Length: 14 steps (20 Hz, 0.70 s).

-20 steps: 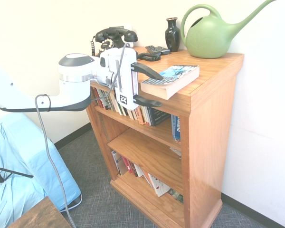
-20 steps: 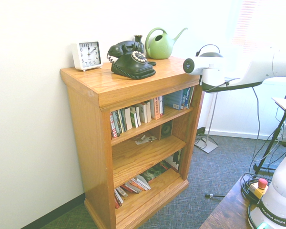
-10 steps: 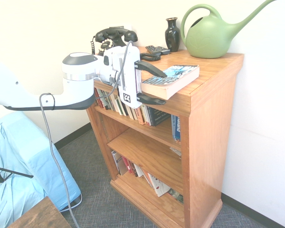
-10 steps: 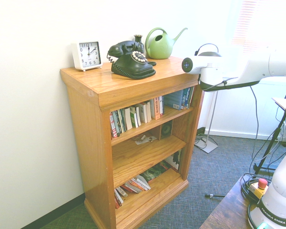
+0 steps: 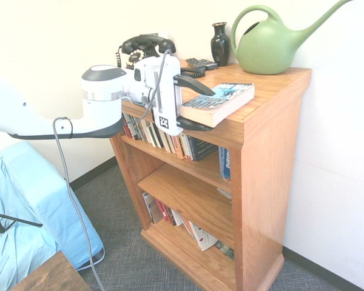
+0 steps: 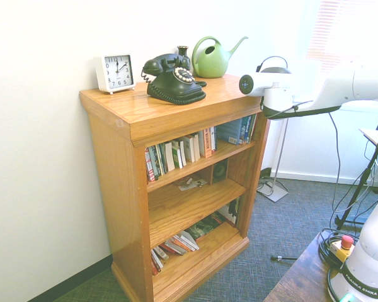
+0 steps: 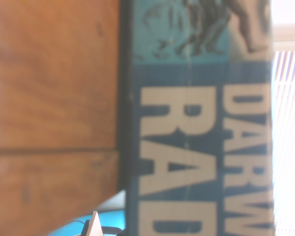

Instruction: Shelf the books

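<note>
A: 3 open levels in the shelf [image 5: 264,151]. The top level carries a row of upright books [image 5: 170,140], the middle level is mostly bare with a small flat item near one side, and the bottom level has leaning books [image 5: 188,227].

B: And the paperback?

A: 1 thick blue paperback [image 5: 221,100] lies flat on the top slab, its near end jutting past the front edge. The wrist view shows its cover with white lettering against the wood.

B: Jaws?

A: The gripper [image 5: 201,109] points about level, jaws spread wide, 1 finger above the book's overhanging end and 1 below it. Whether they touch it, I cannot tell.

B: Room on the slab?

A: Behind the book stand a green watering can [image 5: 270,42], a dark vase [image 5: 220,42] and a black telephone [image 5: 147,50]; a white clock [image 6: 115,72] sits at the far end. Bare wood lies between the telephone and the front edge.
</note>
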Available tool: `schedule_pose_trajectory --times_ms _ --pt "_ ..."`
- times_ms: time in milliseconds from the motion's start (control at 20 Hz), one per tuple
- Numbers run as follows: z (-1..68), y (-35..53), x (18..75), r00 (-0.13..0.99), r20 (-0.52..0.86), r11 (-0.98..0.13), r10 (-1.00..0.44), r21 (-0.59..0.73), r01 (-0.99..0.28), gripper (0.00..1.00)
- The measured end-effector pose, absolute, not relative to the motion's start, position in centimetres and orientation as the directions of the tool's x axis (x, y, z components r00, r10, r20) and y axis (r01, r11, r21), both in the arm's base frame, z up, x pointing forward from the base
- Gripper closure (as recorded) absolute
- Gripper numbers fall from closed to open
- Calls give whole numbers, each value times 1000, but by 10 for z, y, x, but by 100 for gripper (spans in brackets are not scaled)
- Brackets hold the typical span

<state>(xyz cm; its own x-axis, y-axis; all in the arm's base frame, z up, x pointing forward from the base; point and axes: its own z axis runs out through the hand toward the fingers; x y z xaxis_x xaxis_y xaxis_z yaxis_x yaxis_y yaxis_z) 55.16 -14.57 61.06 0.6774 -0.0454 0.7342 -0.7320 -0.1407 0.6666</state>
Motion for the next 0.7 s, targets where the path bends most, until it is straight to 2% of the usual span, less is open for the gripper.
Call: schedule_pose_trajectory --times_ms 700 --pt "605 -157 552 682 729 -128 -59 672 -729 100"
